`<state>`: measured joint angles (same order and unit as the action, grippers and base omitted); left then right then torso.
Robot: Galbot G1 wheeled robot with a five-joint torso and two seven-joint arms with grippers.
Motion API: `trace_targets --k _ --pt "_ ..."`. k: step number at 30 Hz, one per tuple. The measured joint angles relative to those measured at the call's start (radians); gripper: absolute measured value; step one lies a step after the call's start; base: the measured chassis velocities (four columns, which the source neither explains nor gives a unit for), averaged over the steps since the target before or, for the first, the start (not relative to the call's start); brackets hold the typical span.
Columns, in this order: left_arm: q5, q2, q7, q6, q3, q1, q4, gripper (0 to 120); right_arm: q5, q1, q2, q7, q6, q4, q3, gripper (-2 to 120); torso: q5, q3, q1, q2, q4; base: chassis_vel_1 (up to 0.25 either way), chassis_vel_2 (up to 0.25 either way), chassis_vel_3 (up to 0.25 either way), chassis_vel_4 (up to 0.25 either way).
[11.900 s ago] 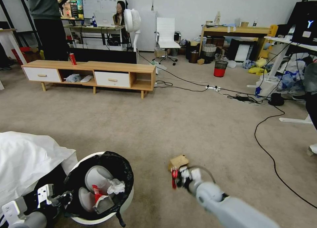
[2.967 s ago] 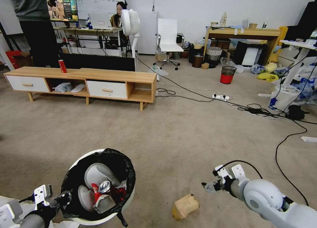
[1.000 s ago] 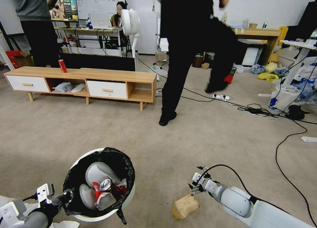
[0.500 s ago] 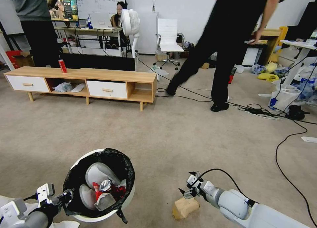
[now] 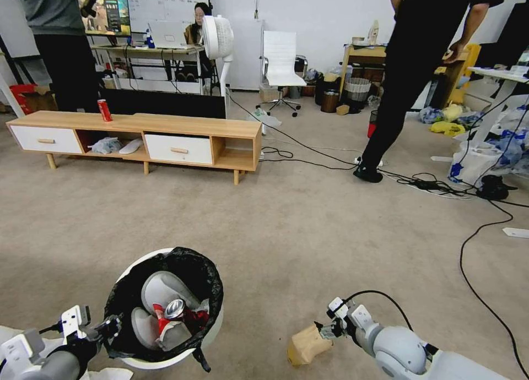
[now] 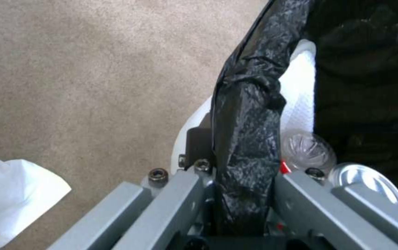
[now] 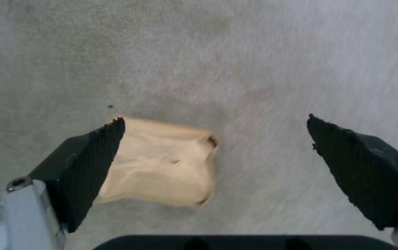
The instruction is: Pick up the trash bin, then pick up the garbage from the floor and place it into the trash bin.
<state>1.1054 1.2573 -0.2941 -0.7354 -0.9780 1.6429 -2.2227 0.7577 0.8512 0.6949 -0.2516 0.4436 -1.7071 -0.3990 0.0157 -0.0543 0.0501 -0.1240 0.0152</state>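
the left gripper (image 5: pixel 104 330) is pinching the trash bin (image 5: pixel 165 308) rim at the lower left. the right gripper (image 5: pixel 325 330) is spread wide over the brown paper bag (image 5: pixel 307 344) at the bottom middle

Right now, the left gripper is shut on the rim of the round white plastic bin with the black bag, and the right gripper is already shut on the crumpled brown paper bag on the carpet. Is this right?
Not quite. The right gripper is open: the right wrist view shows its pads wide apart, the crumpled brown paper bag beside one pad, ungripped. The left gripper is indeed shut on the round white plastic bin.
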Motion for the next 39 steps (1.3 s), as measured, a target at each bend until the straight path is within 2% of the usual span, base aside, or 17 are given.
trace_targets --k 1,4,5,8,15,29,33,39 --pt "0.0 0.0 0.0 0.0 0.0 0.0 0.0 1 0.0 0.0 0.0 0.0 0.0 0.0 0.0 100 0.0 0.0 0.0 0.0 0.0 0.0 0.0 0.0 0.0" --pt "0.003 -0.003 0.0 0.0 -0.004 0.004 -0.004 1 0.16 0.016 0.012 -0.102 0.048 -0.045 0.013 100 0.0 0.0 0.0 0.0 -0.0003 0.0 0.0 0.0 0.0" --pt "0.003 -0.003 0.0 0.0 -0.004 0.004 -0.004 1 0.16 0.016 0.012 -0.102 0.048 -0.045 0.013 100 0.0 0.0 0.0 0.0 -0.0003 0.0 0.0 0.0 0.0" --pt "0.004 -0.007 0.0 0.0 -0.004 0.005 -0.007 1 0.299 0.042 0.023 -0.195 0.078 -0.089 0.039 100 0.0 0.0 0.0 0.0 0.0 0.0 0.0 0.0 0.0" --pt "0.005 -0.008 0.0 0.0 -0.002 0.004 -0.008 1 0.462 0.065 0.043 -0.276 0.098 -0.121 0.065 100 0.0 0.0 0.0 0.0 -0.0002 0.0 0.0 0.0 0.0" --pt "0.004 -0.004 0.0 0.0 0.0 0.013 -0.013 1 0.495 0.088 0.058 -0.291 0.099 -0.066 0.116 100 0.0 0.0 0.0 0.0 -0.0001 0.0 0.0 0.0 0.0" --pt "0.003 -0.005 0.0 0.0 -0.003 0.019 -0.013 1 0.499 0.083 0.09 -0.284 0.081 0.025 0.139 100 -0.0002 0.0 0.0 0.0 -0.0002 0.0 0.0 0.0 0.0" --pt "0.003 -0.009 -0.001 0.0 -0.004 0.015 -0.002 1 0.512 0.077 0.119 -0.276 0.068 0.087 0.142 98 -0.0001 0.0 0.0 0.0 -0.0001 0.0 0.0 0.0 0.0"
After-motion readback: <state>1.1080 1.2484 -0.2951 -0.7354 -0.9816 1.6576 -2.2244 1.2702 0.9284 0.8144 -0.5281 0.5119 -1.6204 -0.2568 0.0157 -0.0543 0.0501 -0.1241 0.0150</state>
